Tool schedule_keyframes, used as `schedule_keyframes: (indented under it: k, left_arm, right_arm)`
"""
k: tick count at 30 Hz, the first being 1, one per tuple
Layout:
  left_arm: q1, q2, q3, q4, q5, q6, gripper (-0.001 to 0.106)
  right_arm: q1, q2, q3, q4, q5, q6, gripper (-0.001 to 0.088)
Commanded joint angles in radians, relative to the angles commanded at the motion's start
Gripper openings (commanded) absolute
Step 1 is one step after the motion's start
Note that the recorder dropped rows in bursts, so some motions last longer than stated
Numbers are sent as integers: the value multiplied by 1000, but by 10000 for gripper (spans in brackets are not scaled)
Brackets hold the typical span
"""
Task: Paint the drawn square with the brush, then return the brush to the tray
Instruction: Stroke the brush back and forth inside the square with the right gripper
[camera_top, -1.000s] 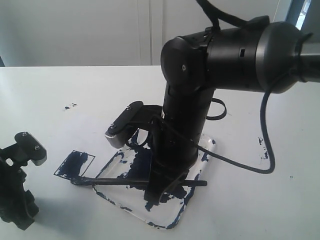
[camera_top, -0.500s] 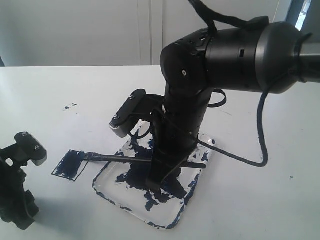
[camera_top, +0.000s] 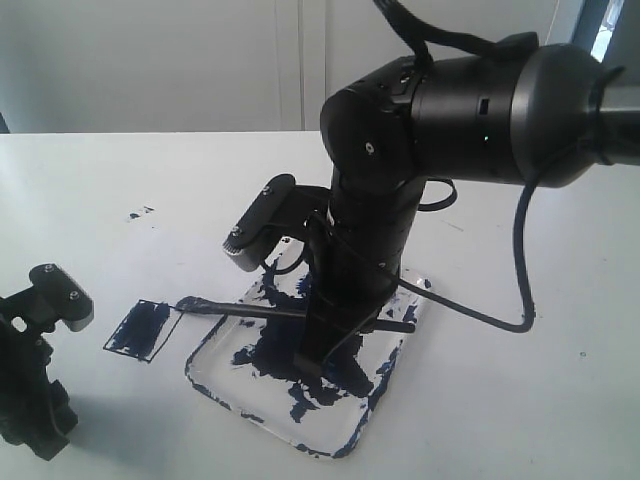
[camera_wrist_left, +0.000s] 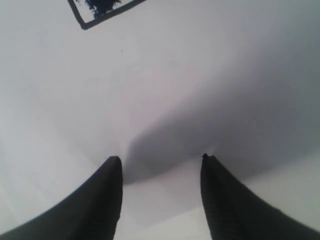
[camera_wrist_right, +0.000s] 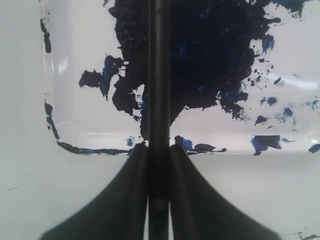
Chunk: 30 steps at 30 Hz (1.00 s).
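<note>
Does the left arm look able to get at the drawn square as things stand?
Probably yes. The open left gripper sits close beside the drawn square with only bare paper between them; the brush in the right gripper comes in from the square's opposite side.

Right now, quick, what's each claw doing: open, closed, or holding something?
Left claw: open, holding nothing.
Right claw: closed on the brush.
</note>
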<state>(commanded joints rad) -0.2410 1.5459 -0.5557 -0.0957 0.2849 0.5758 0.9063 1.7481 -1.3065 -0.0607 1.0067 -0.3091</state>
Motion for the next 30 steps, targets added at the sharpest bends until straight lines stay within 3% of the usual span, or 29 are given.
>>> schedule_keyframes:
  k: [30]
  left_arm:
    - [0,0,0,0,-2,0,537]
  right_arm:
    - [0,1,0,186,95,-171,0]
